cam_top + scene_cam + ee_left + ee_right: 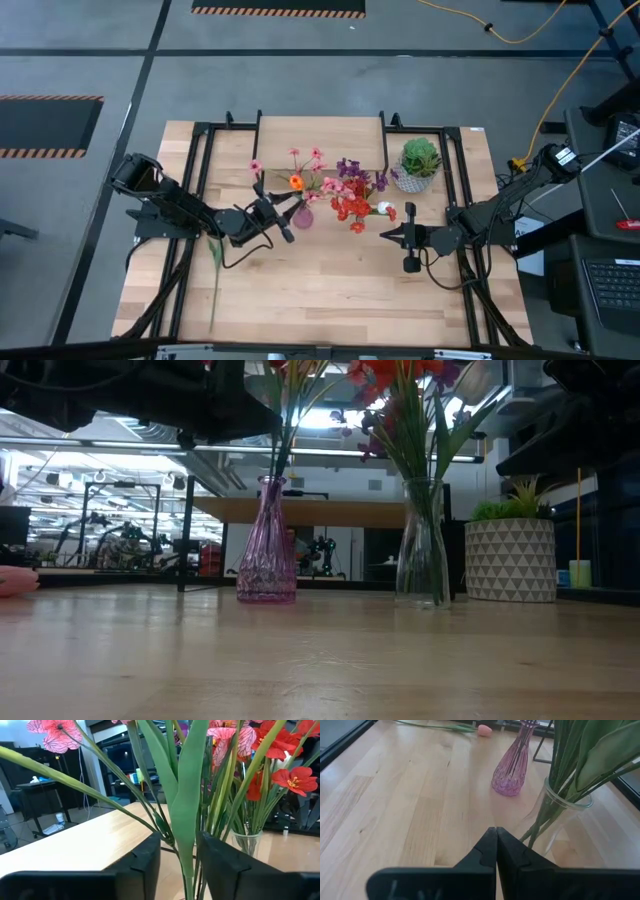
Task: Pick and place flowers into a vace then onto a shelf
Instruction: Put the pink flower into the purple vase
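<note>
A pink glass vase (302, 216) (266, 550) stands upright mid-table and holds an orange tulip (296, 181) and small pink blossoms. Right of it, a clear glass vase (422, 550) (560, 815) holds red blooms (350, 208), purple sprigs and a white bud. One pink tulip (484, 729) lies flat on the table by the left edge, its stem (215, 270) stretched out. My left gripper (178, 865) is open at the pink vase's left side, its fingers on either side of the green stems above the vase. My right gripper (496, 851) (392, 236) is shut, hovering right of the clear vase. The shelf (320, 130) stands at the far edge. My left gripper comes in level from the table's left, its fingers either side of the stems standing in the pink vase. A broad green leaf (187, 825) lies close to one finger (215, 860). I cannot tell whether they touch.
A spiky green plant in a white patterned pot (420, 165) (510, 560) stands at the far right, beside the shelf. Black frame rails run along both sides of the table (330, 300). The near half of the tabletop is bare wood but for the pink tulip's stem on the left.
</note>
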